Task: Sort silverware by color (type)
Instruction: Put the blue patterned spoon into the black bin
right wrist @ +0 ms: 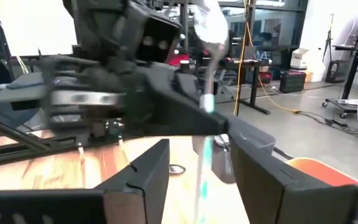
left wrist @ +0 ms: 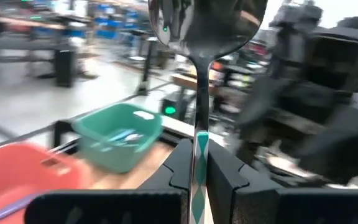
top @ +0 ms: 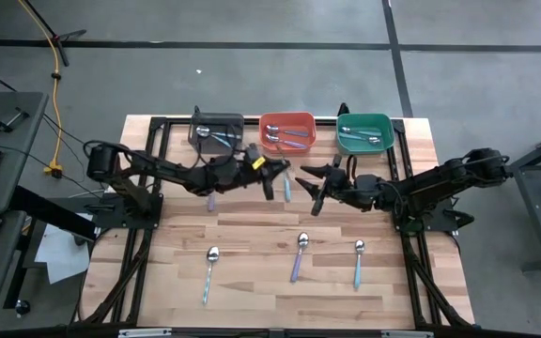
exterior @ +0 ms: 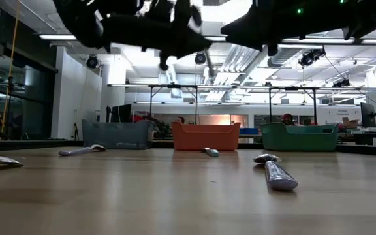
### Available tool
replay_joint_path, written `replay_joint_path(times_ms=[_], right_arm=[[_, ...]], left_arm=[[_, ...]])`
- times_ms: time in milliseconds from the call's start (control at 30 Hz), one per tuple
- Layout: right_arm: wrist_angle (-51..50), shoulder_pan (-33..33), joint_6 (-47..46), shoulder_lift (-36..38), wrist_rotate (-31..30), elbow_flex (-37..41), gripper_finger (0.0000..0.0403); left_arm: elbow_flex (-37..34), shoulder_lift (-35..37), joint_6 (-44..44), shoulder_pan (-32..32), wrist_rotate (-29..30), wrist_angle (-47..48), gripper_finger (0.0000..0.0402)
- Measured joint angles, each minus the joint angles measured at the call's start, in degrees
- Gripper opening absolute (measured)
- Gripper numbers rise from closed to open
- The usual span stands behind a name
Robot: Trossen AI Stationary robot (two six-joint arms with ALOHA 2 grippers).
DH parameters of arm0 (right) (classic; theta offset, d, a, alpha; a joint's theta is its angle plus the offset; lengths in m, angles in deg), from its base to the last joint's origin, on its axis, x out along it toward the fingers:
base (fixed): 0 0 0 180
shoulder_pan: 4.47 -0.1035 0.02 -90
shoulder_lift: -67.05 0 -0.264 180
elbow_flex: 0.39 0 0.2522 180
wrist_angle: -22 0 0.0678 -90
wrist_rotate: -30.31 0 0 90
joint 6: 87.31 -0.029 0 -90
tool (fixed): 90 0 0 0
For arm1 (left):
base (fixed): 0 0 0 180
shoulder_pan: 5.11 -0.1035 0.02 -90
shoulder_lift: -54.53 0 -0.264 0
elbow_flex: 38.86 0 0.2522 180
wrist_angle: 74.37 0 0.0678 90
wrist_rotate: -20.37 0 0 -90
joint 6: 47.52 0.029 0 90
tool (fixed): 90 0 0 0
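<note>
**Spoons on the board, one aloft**

Spoons to count: three lie in a row on the near table (top: 252, 225) — light blue (top: 209, 272), purple (top: 299, 255), blue (top: 358, 263). One more (left wrist: 197, 93) is clamped between the left gripper (left wrist: 197, 171) fingers, bowl up, above the table in front of the orange bin (top: 287, 130). Three bins: grey (top: 216, 130), orange, teal (top: 364, 131), each holding a few spoons. Right gripper (top: 314, 186) hangs part open, holding nothing, just beside the left one.
</note>
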Motion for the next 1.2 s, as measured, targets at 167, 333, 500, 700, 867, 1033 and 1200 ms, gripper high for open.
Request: replay_joint_path(times_ms=[167,333,500,700,867,1033,1200], right_arm=[[-0.8,0.0,0.0,0.0,0.0,0.0,0.0157],[-0.8,0.0,0.0,0.0,0.0,0.0,0.0157],[-0.7,0.1,0.0,0.0,0.0,0.0,0.0157],[-0.7,0.1,0.0,0.0,0.1,0.0,0.0157],[-0.8,0.1,-0.2,0.0,0.1,0.0,0.0157],[-1.1,0.1,-0.4,0.0,0.1,0.0,0.0157],[-1.1,0.1,-0.4,0.0,0.2,0.0,0.0157]], left_arm=[[-9.9,4.4,-6.4,-4.5,7.2,-6.3,0.0012],[-22.9,8.8,-17.8,-12.8,14.2,-21.1,0.0012],[-30.4,9.4,-28.6,-22.2,13.7,-27.0,0.0012],[-31.7,9.3,-32.8,-28.3,11.2,-23.3,0.0012],[-31.5,7.6,-34.3,-30.5,9.7,-22.6,0.0013],[-31.5,3.2,-37.7,-32.8,9.1,-22.9,0.0013],[-31.5,-0.7,-40.5,-35.2,6.6,-22.7,0.0013]])
